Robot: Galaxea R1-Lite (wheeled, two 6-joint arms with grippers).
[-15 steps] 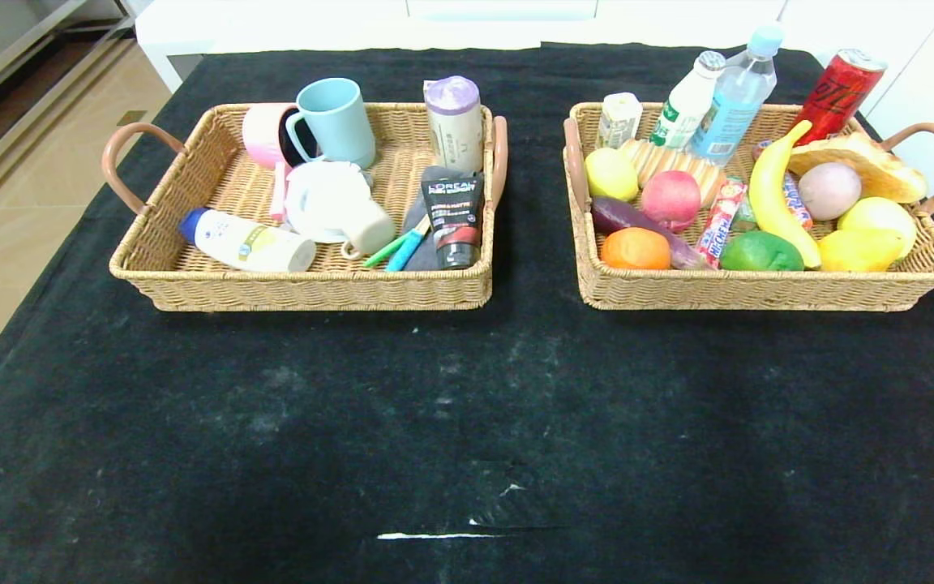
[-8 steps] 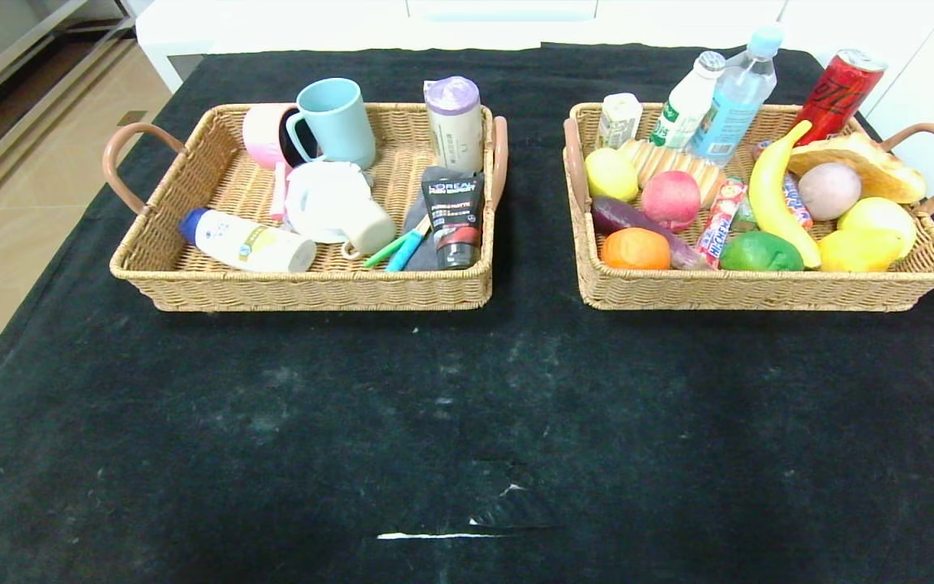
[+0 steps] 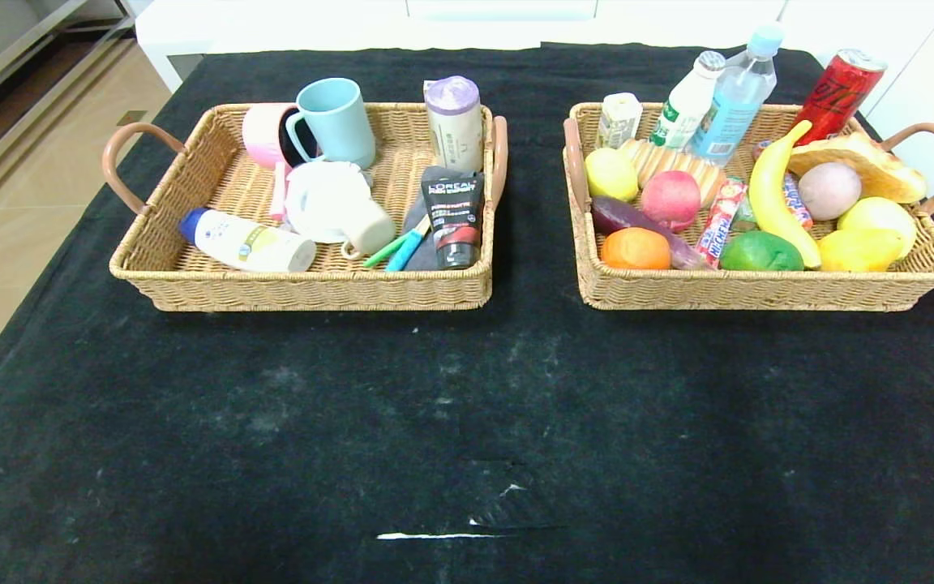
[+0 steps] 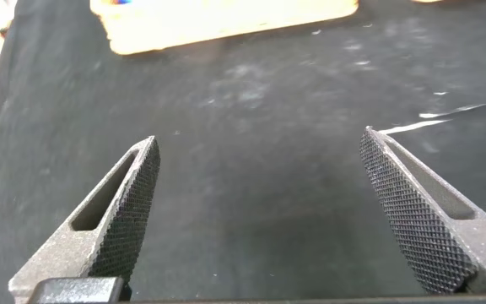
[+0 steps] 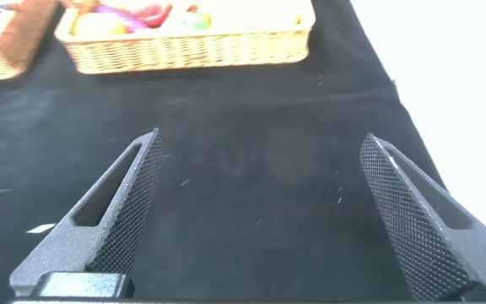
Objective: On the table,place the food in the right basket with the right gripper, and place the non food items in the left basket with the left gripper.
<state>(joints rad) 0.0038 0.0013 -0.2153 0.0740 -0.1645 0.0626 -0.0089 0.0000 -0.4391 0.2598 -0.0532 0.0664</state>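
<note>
The eggplant, orange, peach and candy stick lie in the right basket, upper right of the head view. The white bottle and dish lie in the left basket, upper left. Each wrist view shows its end effector, left and right, spread wide and empty above the bare black worktop.

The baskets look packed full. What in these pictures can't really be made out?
- Grey pouch in the left basket, head view: mostly covered by the black L'Oreal tube.
- Striped candy in the right basket, head view: the banana crosses it.
- Eggplant: its lower edge is partly hidden behind the orange.
- Left gripper and right gripper: outside the head view; each wrist view shows only open fingers over the black table.
- Right wrist view: basket contents blurred.
</note>
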